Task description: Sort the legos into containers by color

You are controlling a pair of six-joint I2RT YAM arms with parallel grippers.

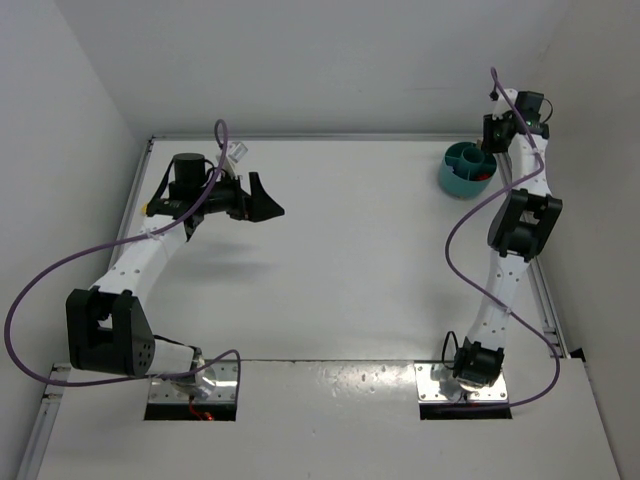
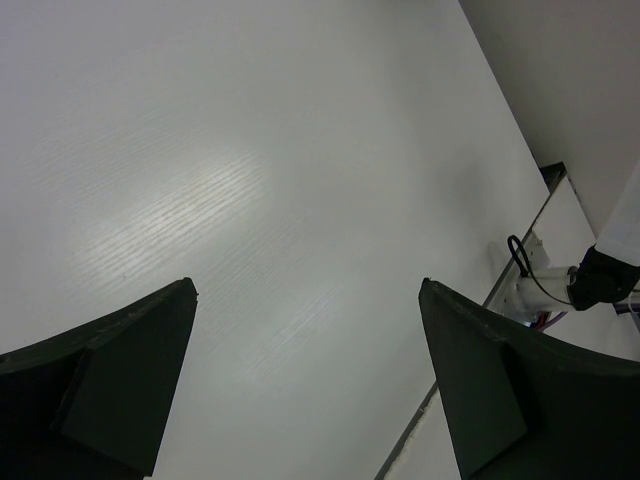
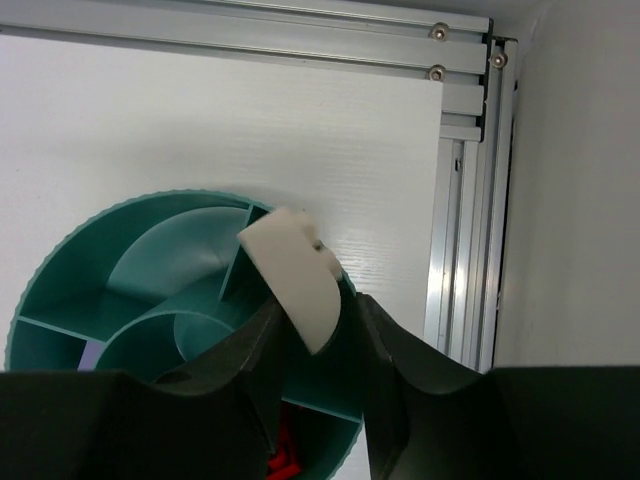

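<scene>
The right gripper [image 3: 315, 318] is opening to let go of 1 small cream plastic lego brick [image 3: 290, 268]. Its 2 black fingers [image 3: 262, 345] are parting at the brick's lower sides, and the upper part sticks out, tilted, beyond the tips. Directly under this hand sits the round teal plastic tub [image 3: 70, 262] with curved inner dividers. The brick hangs above the tub's rim on the side nearest the aluminium rail [image 3: 465, 250]; whether it touches the rim cannot be told. In the compartment closest to the wrist, beneath the fingers, lies a red lego [image 3: 283, 452]. A pale patch shows in another compartment to the hand's left, but too little of it is visible to identify. Seen from above, this hand hovers over the tub at the far right corner of the white table [image 1: 350, 270].

The left gripper [image 2: 307, 290] is spread wide, holding nothing between its 2 fingers, with the table surface below it. It is well apart from the tub, across the table.
</scene>
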